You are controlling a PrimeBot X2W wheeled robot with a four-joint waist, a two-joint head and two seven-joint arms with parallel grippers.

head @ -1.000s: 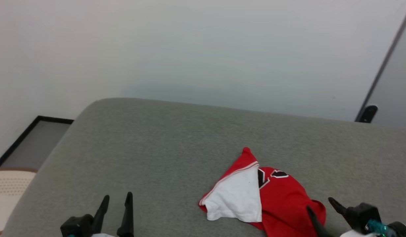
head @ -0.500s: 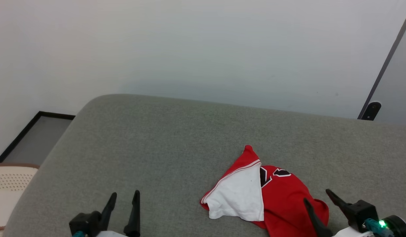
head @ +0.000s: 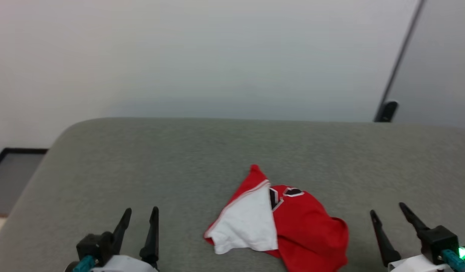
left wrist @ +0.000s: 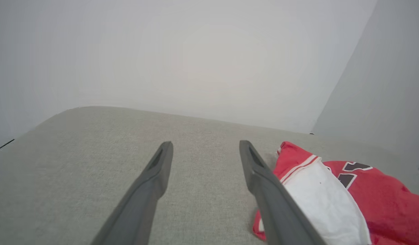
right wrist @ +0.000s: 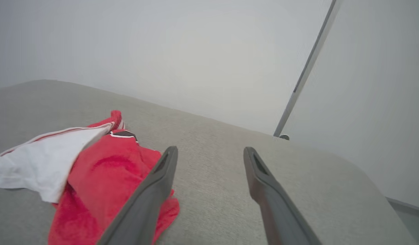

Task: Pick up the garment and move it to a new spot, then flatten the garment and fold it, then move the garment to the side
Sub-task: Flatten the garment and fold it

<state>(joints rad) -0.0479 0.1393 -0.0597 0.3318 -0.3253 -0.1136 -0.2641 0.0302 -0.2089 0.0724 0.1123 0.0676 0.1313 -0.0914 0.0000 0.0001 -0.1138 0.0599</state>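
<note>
1. Left hand (head: 141, 210): released, fingers spread, nothing between them. It hovers over bare grey fabric surface (head: 179, 158), apart from the garment. If you close it here, it will pinch upholstery or air. Bring it across to the white sleeve panel (head: 247, 224) before you close it.

2. The garment (head: 293, 230): it lies crumpled in a heap on the surface, between the two hands and nearer the right one. The white panel is folded over the red body, and the black lettering is partly covered.
   - The layers are stacked. A pinch on top of the heap may take one layer only, so the rest drags, or it may take several, so the garment lifts in a bunch and is harder to flatten.
   - The cloth looks soft. A shallow grip will probably slip.
   - The near hem runs out of the head view, so you cannot tell how close it lies to the front edge. A pull toward the robot could drag it off.

3. Right hand (head: 387, 208): released, jaws wide, empty, just beside the red hem. In the right wrist view one finger crosses in front of the hem; you cannot tell whether they touch. If you lower the hand from here, it may shove the cloth aside instead of straddling it, or dig a fingertip into the upholstery.
</note>
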